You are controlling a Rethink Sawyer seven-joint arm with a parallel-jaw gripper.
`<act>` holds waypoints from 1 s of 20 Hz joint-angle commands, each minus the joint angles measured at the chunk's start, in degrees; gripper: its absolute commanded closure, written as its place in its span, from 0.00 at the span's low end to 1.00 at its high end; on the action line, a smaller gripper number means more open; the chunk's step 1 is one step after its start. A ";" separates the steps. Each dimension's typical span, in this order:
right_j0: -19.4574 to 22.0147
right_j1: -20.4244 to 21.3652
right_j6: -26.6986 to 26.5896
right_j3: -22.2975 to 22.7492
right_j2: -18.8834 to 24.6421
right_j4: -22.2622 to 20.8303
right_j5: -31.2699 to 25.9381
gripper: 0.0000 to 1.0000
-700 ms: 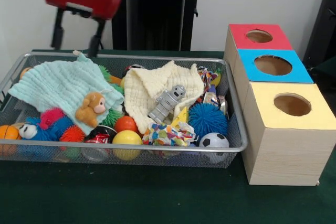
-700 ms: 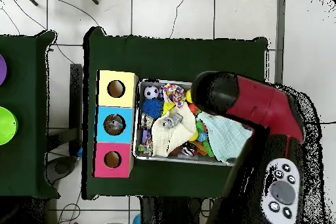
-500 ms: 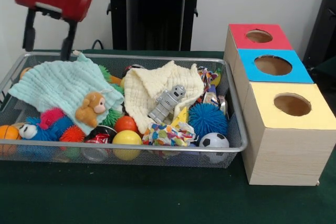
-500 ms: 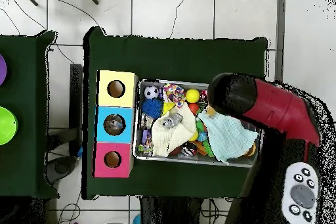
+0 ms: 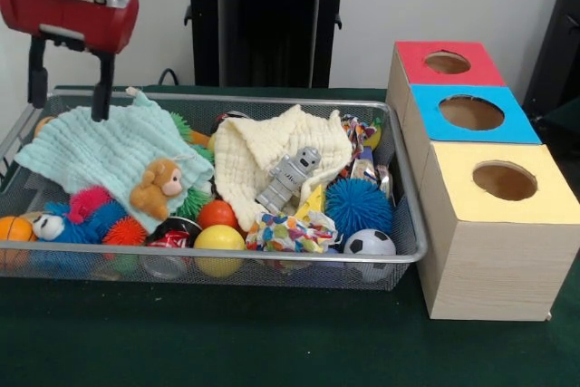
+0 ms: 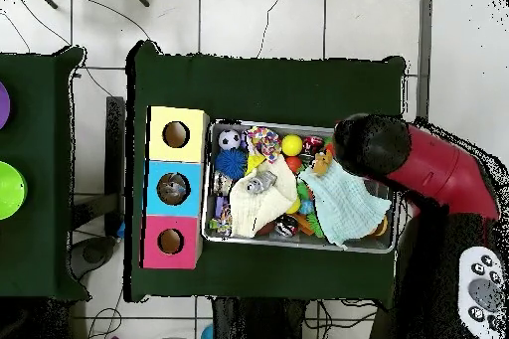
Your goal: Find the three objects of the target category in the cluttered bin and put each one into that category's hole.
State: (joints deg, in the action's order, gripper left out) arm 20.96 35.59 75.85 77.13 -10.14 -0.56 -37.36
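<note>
My gripper [image 5: 68,101] hangs open high over the front left part of the wire bin [image 5: 272,261], its fingertips [image 5: 99,108] well above the toys and mint green cloth [image 5: 100,147] in it. Nothing is between the fingers. The bin also holds a cream cloth [image 5: 258,156] with a grey robot toy [image 5: 290,177] on it, a brown plush animal [image 5: 159,188], a yellow ball [image 5: 218,242], an orange ball [image 5: 217,214], a soccer ball [image 5: 370,245] and a blue spiky ball [image 5: 358,206]. In the overhead view the arm's head [image 6: 373,146] hides the gripper.
Three boxes with round holes stand in a row beside the bin: red [image 5: 446,62], blue [image 5: 471,113] and yellow [image 5: 503,183]. A pink spiky ball [image 5: 89,201], a small basketball [image 5: 13,229] and a can [image 5: 170,235] lie at the bin's front left.
The gripper has travelled left in the front view, over the bin's front part towards its left end, and come down slightly. The things in the bin have not moved.
</note>
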 commanded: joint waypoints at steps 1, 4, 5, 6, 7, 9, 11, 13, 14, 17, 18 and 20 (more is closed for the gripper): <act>2.26 -0.25 1.86 11.43 10.85 2.45 -2.30 0.00; 2.90 0.24 3.25 12.95 11.85 3.22 -0.65 0.00; 2.73 0.31 4.04 13.62 11.89 3.55 -0.38 0.00; 2.17 0.33 5.34 13.86 11.32 3.57 -0.37 0.00; 1.61 0.34 6.65 14.10 10.74 3.60 -0.36 0.00; 0.49 0.37 9.27 14.58 9.59 3.65 -0.34 0.00; -0.02 0.39 9.68 14.97 9.32 3.76 -0.41 0.00; -0.37 0.45 9.97 15.39 9.15 3.95 -0.18 0.00; -0.47 0.50 10.06 15.62 9.12 4.08 0.09 0.00; -0.93 0.50 10.77 16.00 8.69 4.55 0.12 0.00; -1.10 0.48 11.08 16.08 8.50 4.72 0.01 0.00; -1.49 0.41 11.52 16.24 8.21 4.92 0.32 0.00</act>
State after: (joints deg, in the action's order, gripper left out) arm 20.36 36.43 75.85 87.52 -6.17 2.12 -37.32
